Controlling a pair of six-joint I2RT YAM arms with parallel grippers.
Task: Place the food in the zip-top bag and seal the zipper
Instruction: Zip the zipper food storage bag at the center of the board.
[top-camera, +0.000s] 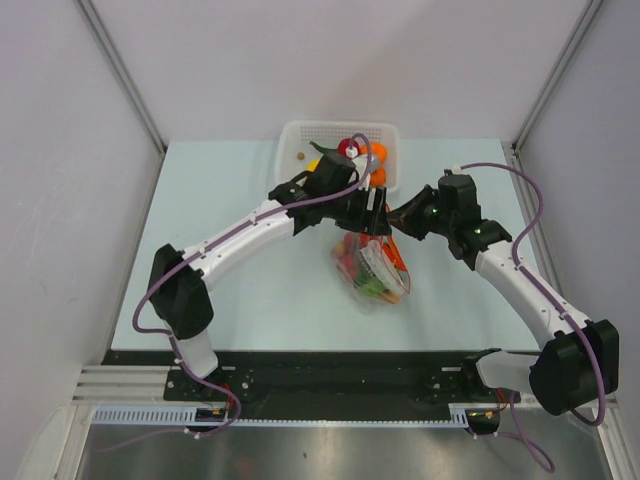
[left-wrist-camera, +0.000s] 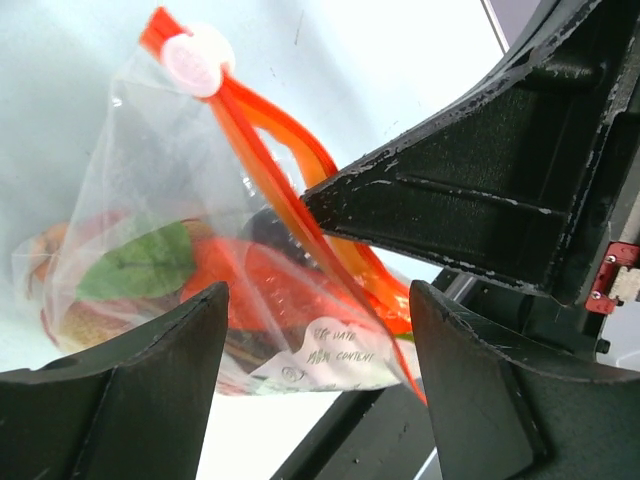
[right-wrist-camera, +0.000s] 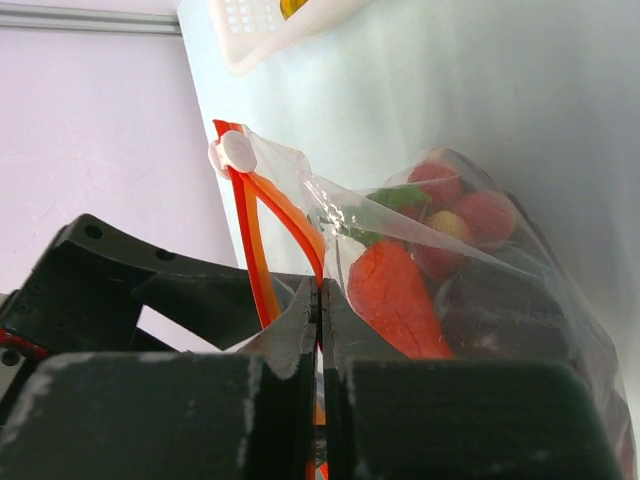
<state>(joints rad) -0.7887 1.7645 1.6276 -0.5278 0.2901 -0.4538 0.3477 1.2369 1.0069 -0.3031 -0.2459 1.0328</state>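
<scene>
Zip-top bag (left-wrist-camera: 150, 170): clear and floppy. It sits just beyond the fingertips of both hands, with its mouth end raised to the right hand and its filled end sagging away from it toward the bench (top-camera: 230, 210).
Food (top-camera: 362, 268): bunched in the filled end of the bag, below the right hand's pinch.
Carrot (right-wrist-camera: 392, 290): orange, the piece nearest the right hand's fingertips.
Berries (right-wrist-camera: 485, 215): red and round, farther from the right hand than the carrot.
Leaf (left-wrist-camera: 140, 265): green, seen through the plastic just past the left hand's left finger.
Zipper (left-wrist-camera: 290, 195): an orange-red strip running from the right hand's fingertips out to a white slider (right-wrist-camera: 238, 151) at its far end. The two tracks are parted in a narrow loop between slider and pinch.
Right hand (right-wrist-camera: 320, 296): fingers pressed fully together, nipping the zipper between their tips.
Left hand (left-wrist-camera: 315, 345): fingers spread wide and gripping nothing. The bag shows in the gap beyond them, and the right hand's black finger reaches in just above its right finger.
Basket (top-camera: 300, 140): white mesh, on the bench behind the left hand.
Basket toys (top-camera: 377, 153): a few bright pieces inside the basket, partly hidden by the left hand's wrist.
</scene>
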